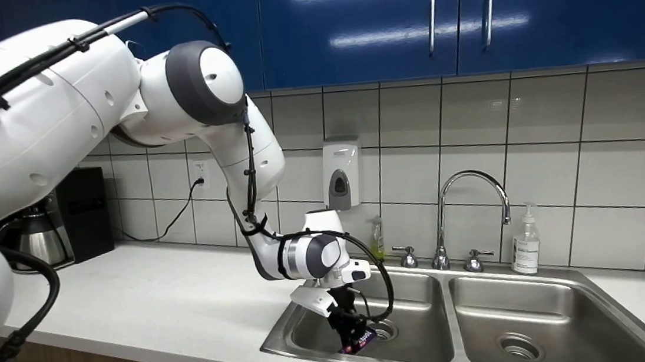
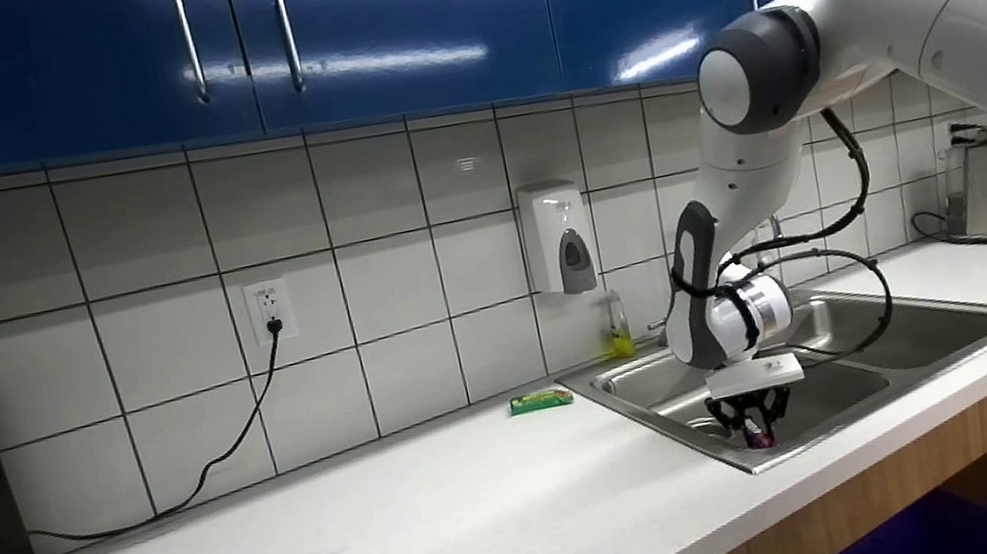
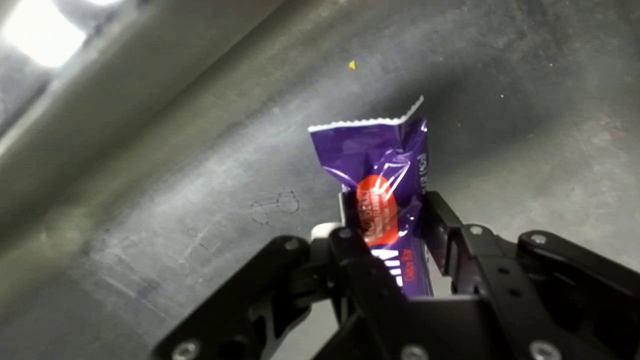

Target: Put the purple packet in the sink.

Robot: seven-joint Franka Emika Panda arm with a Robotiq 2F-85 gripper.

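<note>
The purple packet is a purple wrapper with an orange-red oval and a white crimped end. My gripper is shut on it, with one finger against each side. In an exterior view my gripper is lowered inside the left basin of the steel sink, and the packet lies beside the round drain. The packet also shows as a small dark magenta end below the fingers in an exterior view. I cannot tell whether the packet touches the basin floor. The fingers hide its lower part in the wrist view.
The curved chrome faucet and its handles stand behind the sink. A white soap bottle and a yellow-green bottle stand at its back edge. A flat green packet lies on the counter. A wall dispenser hangs above.
</note>
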